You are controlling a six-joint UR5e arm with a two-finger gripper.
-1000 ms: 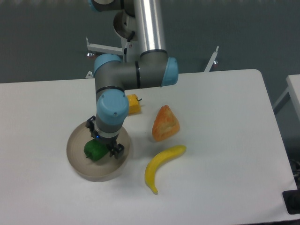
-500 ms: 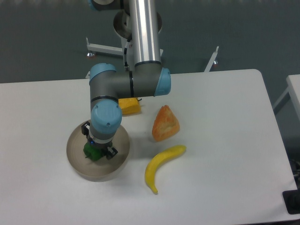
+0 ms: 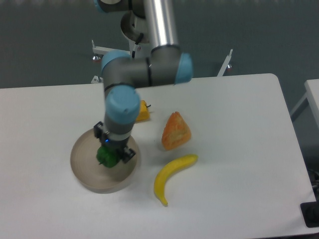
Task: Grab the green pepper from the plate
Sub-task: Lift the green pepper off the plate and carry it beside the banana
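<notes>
The green pepper (image 3: 106, 156) is a small dark-green lump over the middle of the round beige plate (image 3: 82, 168) at the table's left. My gripper (image 3: 113, 149) points straight down from above and is shut on the pepper, one black finger on each side. The pepper's top is hidden by the wrist. It seems to hang clear of the plate's floor, though I cannot tell by how much.
A yellow pepper (image 3: 142, 111) lies just behind the plate, partly hidden by the arm. An orange wedge-shaped fruit (image 3: 175, 131) and a banana (image 3: 172, 177) lie to the plate's right. The table's right edge (image 3: 294, 129) is far off.
The arm went down onto the pepper half a second ago. It has since risen and shifted slightly right, and the pepper has come with it between the fingers.
</notes>
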